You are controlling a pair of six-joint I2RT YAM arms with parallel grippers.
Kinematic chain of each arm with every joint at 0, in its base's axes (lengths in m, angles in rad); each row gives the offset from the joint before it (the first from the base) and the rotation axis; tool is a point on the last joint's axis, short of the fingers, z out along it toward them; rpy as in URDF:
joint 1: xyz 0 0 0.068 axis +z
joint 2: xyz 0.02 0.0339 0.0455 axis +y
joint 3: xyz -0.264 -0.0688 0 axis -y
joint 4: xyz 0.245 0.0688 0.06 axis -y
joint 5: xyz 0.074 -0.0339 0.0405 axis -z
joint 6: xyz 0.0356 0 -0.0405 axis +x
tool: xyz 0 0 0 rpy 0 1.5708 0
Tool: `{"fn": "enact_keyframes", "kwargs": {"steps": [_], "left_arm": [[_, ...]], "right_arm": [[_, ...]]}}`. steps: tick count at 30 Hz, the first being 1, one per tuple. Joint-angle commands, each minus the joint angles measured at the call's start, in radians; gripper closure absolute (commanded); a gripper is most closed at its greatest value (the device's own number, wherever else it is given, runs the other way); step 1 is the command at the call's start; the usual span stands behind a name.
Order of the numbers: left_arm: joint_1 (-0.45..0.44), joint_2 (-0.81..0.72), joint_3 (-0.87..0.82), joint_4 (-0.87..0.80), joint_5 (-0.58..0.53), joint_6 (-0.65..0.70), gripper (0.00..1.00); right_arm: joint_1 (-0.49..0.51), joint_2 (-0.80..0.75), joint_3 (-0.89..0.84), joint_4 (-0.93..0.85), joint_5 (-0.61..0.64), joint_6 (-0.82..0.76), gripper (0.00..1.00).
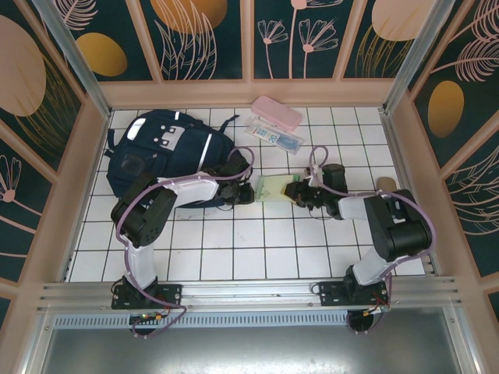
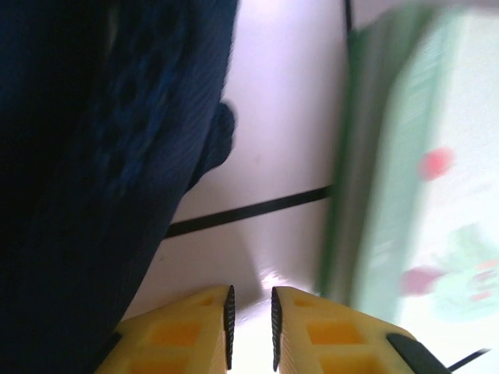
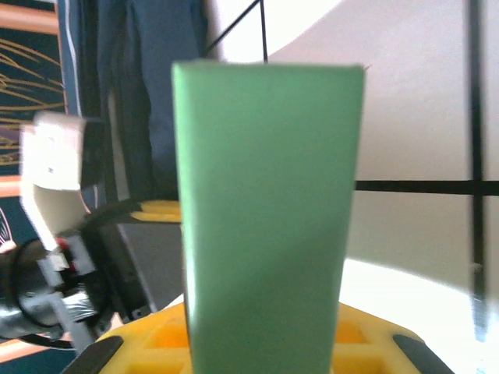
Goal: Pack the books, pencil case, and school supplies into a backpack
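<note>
The pale green book (image 1: 272, 188) hangs just above the table's middle, edge-on in the right wrist view (image 3: 265, 202). My right gripper (image 1: 297, 192) (image 3: 265, 315) is shut on its right end. My left gripper (image 1: 248, 192) (image 2: 250, 300) sits at the book's left edge, jaws slightly apart with nothing between them; the book (image 2: 413, 171) lies to its right. The navy backpack (image 1: 160, 156) (image 2: 93, 156) lies at the back left, touching the left arm. The pink pencil case (image 1: 277, 113) and the clear packet (image 1: 274, 134) lie at the back centre. A tan roll (image 1: 386, 183) sits at the right.
Wooden walls (image 1: 92, 148) close in the white tiled table (image 1: 234, 241) on three sides. The two arms meet over the middle. A metal rail (image 1: 249, 292) runs along the near edge.
</note>
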Motion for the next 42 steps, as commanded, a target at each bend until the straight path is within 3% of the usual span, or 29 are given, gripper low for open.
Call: {"fn": "enact_keyframes", "kwargs": {"steps": [1, 8, 12, 20, 28, 42], "left_arm": [[0.014, 0.026, -0.025, -0.067, -0.03, 0.022, 0.77], [0.017, -0.016, 0.029, -0.109, -0.016, 0.021, 0.76], [0.018, -0.101, 0.109, -0.166, -0.015, 0.029, 0.7], [0.022, -0.187, 0.329, -0.378, -0.181, 0.139, 0.59], [0.108, -0.08, 0.396, -0.507, -0.46, 0.254, 0.57], [0.117, 0.121, 0.416, -0.525, -0.617, 0.317, 0.45]], "right_arm": [[-0.044, -0.08, -0.023, 0.062, -0.072, 0.006, 1.0], [-0.065, -0.164, 0.015, -0.096, -0.062, -0.074, 1.0], [-0.073, -0.196, 0.018, -0.126, -0.06, -0.078, 1.0], [-0.072, -0.241, 0.036, -0.146, -0.063, -0.062, 1.0], [-0.063, -0.283, 0.055, -0.144, -0.064, -0.037, 1.0], [-0.022, -0.294, 0.041, -0.118, -0.049, -0.011, 1.0]]}}
